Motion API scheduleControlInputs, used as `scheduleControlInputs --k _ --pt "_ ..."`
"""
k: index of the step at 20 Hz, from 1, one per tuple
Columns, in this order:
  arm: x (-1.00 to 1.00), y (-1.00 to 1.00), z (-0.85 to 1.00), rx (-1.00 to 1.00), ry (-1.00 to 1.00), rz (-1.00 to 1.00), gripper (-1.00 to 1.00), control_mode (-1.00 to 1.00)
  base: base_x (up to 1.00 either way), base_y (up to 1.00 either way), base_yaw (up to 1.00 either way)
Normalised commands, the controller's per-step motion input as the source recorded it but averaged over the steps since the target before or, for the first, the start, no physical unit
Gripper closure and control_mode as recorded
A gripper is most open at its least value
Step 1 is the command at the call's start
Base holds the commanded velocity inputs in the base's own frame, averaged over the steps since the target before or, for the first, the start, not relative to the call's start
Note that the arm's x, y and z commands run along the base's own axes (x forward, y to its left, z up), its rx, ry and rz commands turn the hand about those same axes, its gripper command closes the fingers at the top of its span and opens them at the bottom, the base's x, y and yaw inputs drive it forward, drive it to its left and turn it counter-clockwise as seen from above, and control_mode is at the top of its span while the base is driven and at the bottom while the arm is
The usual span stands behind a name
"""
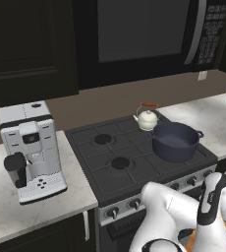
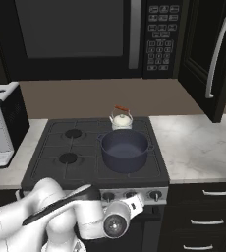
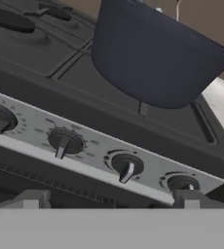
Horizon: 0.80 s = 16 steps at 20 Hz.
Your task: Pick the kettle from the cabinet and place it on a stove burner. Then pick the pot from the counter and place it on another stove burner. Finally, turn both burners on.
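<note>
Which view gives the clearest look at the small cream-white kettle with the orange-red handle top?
The left base view: the cream-white kettle shows whole, with spout, lid knob and handle, on a rear burner behind the dark blue pot. The right base view shows it smaller, its base cut off by the pot. The hand view does not clearly show it.

The pot (image 2: 124,149) is sitting on the stove's (image 2: 51,162) front right burner with the kettle (image 2: 121,119) just behind it on the back right one, the knobs (image 3: 127,167) lining the front below, worktop (image 2: 198,142) lying on the right.
</note>
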Motion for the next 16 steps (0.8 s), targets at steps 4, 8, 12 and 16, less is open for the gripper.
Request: scheduleControlInputs --k 4,8,12,16 --pt "0.01 -0.2 -0.27 0.06 -0.17 -0.01 -1.0 -1.0 0.0 0.0 0.0" --pt "0.1 -0.11 -0.24 0.06 -0.18 -0.03 -1.0 -1.0 0.0 0.0 0.0" --pt "0.3 0.0 -0.16 0.06 -0.1 -0.01 -1.0 -1.0 0.0 0.0 0.0" --pt "0.18 -0.02 -0.02 0.02 0.0 0.0 -1.0 -1.0 0.0 0.0 0.0"
